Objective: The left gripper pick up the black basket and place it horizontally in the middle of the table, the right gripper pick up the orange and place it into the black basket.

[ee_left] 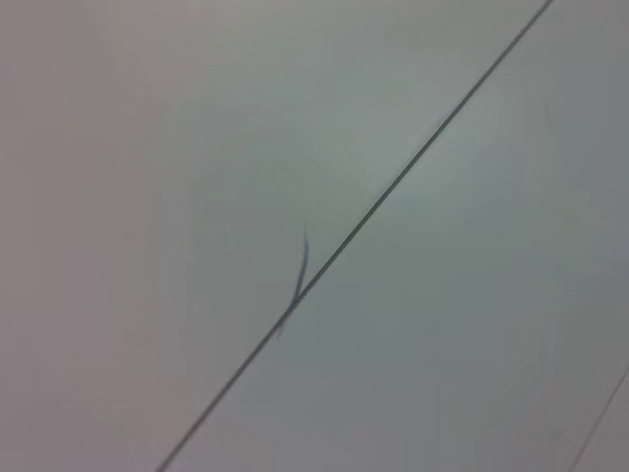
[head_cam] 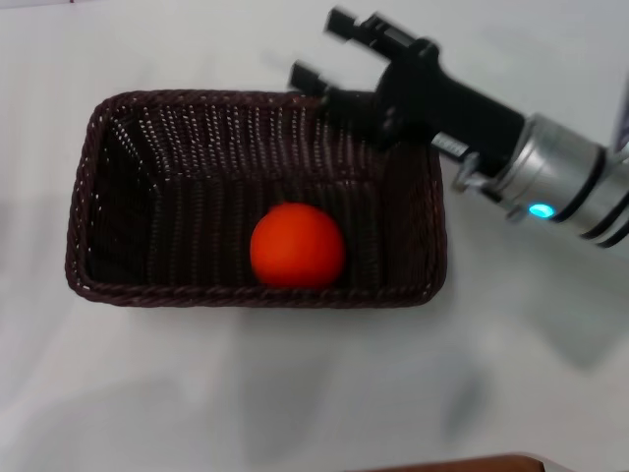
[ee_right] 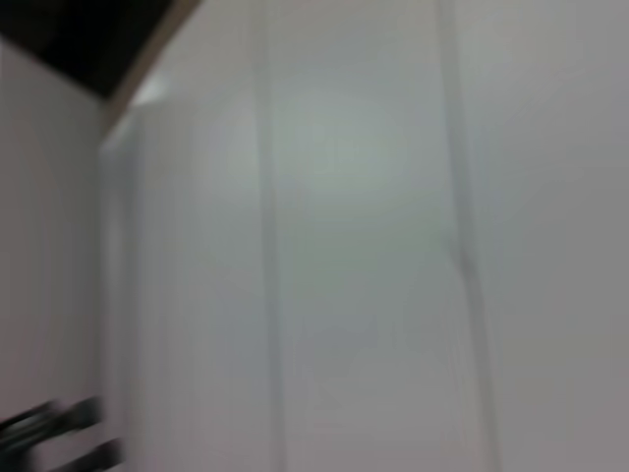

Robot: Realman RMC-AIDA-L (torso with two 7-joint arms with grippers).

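The black basket (head_cam: 246, 192) lies lengthwise across the middle of the white table (head_cam: 295, 393) in the head view. The orange (head_cam: 297, 246) rests inside it, near the front wall, right of centre. My right gripper (head_cam: 324, 49) is open and empty, raised above the basket's back right corner, its silver wrist reaching in from the right. Two dark fingertips (ee_right: 59, 433) show at a corner of the right wrist view. My left gripper is out of view; the left wrist view shows only a pale surface with a thin dark line (ee_left: 373, 206).
A brown edge (head_cam: 462, 462) shows at the bottom of the head view. The right wrist view shows pale panels and a dark corner (ee_right: 79, 39).
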